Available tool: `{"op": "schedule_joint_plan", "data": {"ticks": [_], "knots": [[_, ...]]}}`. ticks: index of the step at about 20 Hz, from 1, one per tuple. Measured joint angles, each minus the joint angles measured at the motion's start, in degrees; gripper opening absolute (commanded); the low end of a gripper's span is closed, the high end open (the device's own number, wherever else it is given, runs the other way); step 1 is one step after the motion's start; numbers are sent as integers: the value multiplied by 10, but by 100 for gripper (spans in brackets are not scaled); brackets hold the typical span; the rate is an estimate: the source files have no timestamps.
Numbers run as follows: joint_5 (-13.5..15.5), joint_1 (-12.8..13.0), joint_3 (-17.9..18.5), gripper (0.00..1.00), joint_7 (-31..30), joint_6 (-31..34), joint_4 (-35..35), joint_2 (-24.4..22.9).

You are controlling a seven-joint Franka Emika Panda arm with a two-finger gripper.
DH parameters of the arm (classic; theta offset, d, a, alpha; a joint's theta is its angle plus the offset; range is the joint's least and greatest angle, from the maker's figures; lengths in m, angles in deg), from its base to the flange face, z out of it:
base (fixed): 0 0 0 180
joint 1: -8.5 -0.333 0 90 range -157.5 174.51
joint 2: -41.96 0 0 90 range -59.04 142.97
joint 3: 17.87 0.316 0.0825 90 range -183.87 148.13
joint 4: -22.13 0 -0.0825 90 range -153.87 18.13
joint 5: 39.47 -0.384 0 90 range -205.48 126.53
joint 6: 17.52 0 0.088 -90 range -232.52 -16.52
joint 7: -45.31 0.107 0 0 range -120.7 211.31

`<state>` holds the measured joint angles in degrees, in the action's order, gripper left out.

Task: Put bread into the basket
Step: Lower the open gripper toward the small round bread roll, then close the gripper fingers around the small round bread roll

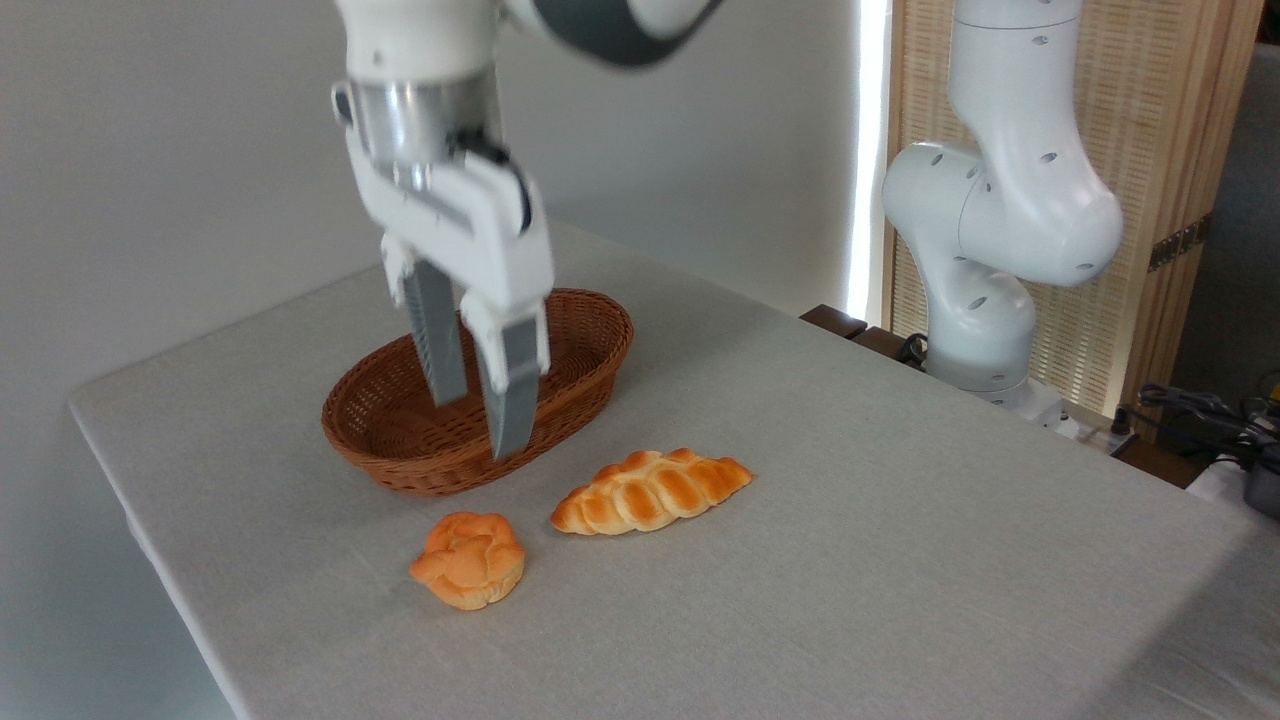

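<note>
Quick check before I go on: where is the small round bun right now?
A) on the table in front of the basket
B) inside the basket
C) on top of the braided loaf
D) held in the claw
A: the bun lies on the table, nearer the camera than the basket and left of the braided loaf, while the claw hangs empty and open above.

The bread [468, 560], a small orange-golden bun with a knotted top, sat on the counter [900, 560] just in front of the oval brown wicker basket [400, 455], not touching it.
</note>
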<state>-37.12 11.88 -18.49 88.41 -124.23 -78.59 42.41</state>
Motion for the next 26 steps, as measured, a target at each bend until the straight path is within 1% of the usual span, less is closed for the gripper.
{"op": "schedule_joint_plan", "data": {"ticks": [5, 7, 9, 15, 22, 23, 26], "knots": [[0, 8, -12, 100, 0, -103, -48, 32], [0, 9, -15, 100, 0, -130, -62, 41], [0, 9, -19, 100, 0, -142, -75, 47], [0, 10, -32, 100, 0, -145, -97, 53], [-1, 10, -32, 100, 6, -145, -102, 58], [-3, 10, -32, 100, 8, -145, -102, 58], [-32, 10, -33, 100, 13, -145, -103, 61]]}}
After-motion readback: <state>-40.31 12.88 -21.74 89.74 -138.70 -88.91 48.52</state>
